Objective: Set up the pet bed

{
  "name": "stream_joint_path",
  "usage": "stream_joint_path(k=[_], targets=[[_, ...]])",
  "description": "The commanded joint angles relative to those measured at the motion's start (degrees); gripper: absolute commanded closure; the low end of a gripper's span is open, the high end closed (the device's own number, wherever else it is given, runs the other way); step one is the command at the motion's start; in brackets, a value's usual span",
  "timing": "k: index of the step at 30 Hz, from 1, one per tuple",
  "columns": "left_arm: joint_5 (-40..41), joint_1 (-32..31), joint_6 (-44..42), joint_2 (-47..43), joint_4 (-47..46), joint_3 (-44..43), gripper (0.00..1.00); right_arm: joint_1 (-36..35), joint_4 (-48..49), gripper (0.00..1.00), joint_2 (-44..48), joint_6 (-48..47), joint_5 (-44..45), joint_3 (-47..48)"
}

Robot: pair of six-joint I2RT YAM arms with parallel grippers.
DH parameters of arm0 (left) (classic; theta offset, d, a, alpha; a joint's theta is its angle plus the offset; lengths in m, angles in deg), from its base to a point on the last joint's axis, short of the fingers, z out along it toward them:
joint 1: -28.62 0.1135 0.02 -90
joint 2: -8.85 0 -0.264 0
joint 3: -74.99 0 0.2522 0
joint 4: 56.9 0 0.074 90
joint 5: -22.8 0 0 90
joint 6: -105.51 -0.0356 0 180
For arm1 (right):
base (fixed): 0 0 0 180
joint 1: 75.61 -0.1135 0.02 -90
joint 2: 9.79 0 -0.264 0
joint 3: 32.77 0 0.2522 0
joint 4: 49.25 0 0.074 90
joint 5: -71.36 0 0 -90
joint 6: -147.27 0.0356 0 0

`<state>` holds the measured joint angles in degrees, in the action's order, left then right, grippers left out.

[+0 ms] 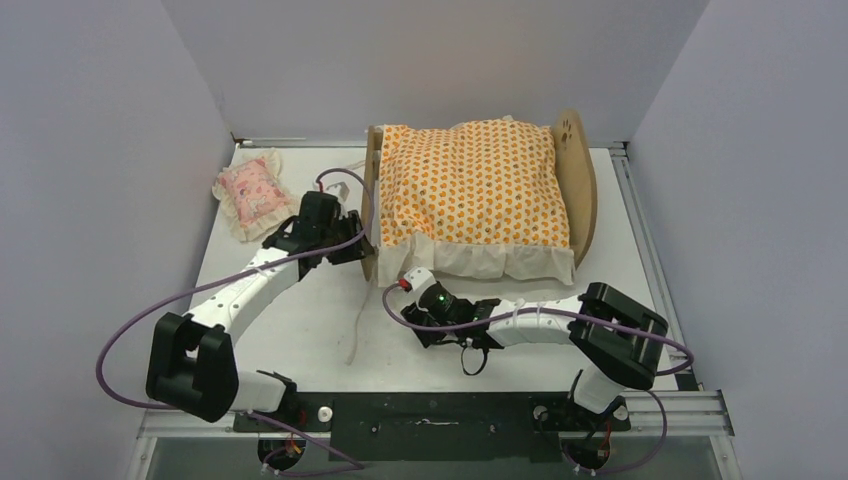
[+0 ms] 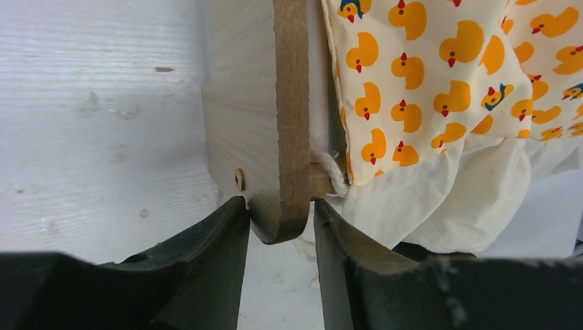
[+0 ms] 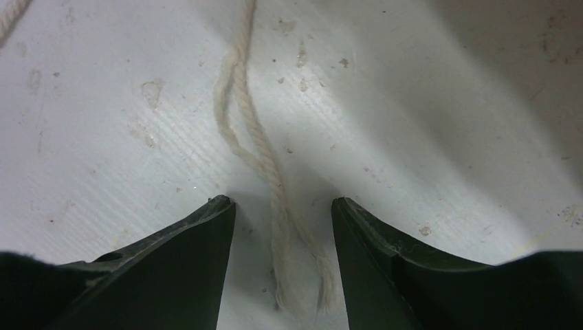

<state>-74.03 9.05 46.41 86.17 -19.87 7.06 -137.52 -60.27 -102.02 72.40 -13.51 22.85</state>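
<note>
The pet bed point(image 1: 574, 170) stands at the back middle of the table, with its paw-print headboard on the right and its low footboard point(image 1: 370, 205) on the left. The orange duck-print cushion point(image 1: 470, 185) covers it and hides the striped base. My left gripper point(image 1: 352, 248) straddles the footboard's near corner point(image 2: 278, 172). Its fingers point(image 2: 220, 240) are part open on either side of the board. The cushion's ruffle point(image 2: 426, 199) hangs just to the right. My right gripper point(image 1: 405, 300) is open and low over the table in front of the bed. A white cord's frayed end point(image 3: 278, 227) lies between its fingers.
A small pink frilled pillow point(image 1: 252, 192) lies at the back left. The white cord point(image 1: 358, 325) trails from the footboard corner toward the near edge. A rope knot point(image 2: 331, 177) sits on the frame's dowel. Grey walls close in the left, right and back.
</note>
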Motion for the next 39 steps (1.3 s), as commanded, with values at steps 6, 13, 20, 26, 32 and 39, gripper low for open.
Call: stream_joint_path(k=[6, 13, 20, 26, 32, 39], targets=[[-1.96, -4.51, 3.32, 0.75, -4.48, -3.23, 0.53, 1.89, -2.57, 0.67, 3.63, 3.80, 0.56, -2.23], [5.97, -4.91, 1.24, -9.44, 5.00, 3.50, 0.38, 0.51, -5.06, 0.95, 9.96, 4.64, -3.56, -1.44], [5.89, -7.49, 7.70, -14.53, 3.40, 16.49, 0.38, -2.71, -3.32, 0.95, 18.54, 2.02, -4.16, 0.41], [9.42, -10.82, 11.28, -11.89, -0.82, 21.88, 0.43, -3.66, 0.26, 0.95, 23.55, -0.03, -4.11, -1.42], [15.59, -16.84, 14.45, -6.47, -0.48, 23.04, 0.50, -3.74, 1.38, 0.95, 25.59, -0.72, -4.57, -1.52], [19.89, -24.13, 22.58, -3.68, 2.20, 25.63, 0.96, -3.74, 2.45, 0.95, 27.92, -1.25, -4.65, -1.61]])
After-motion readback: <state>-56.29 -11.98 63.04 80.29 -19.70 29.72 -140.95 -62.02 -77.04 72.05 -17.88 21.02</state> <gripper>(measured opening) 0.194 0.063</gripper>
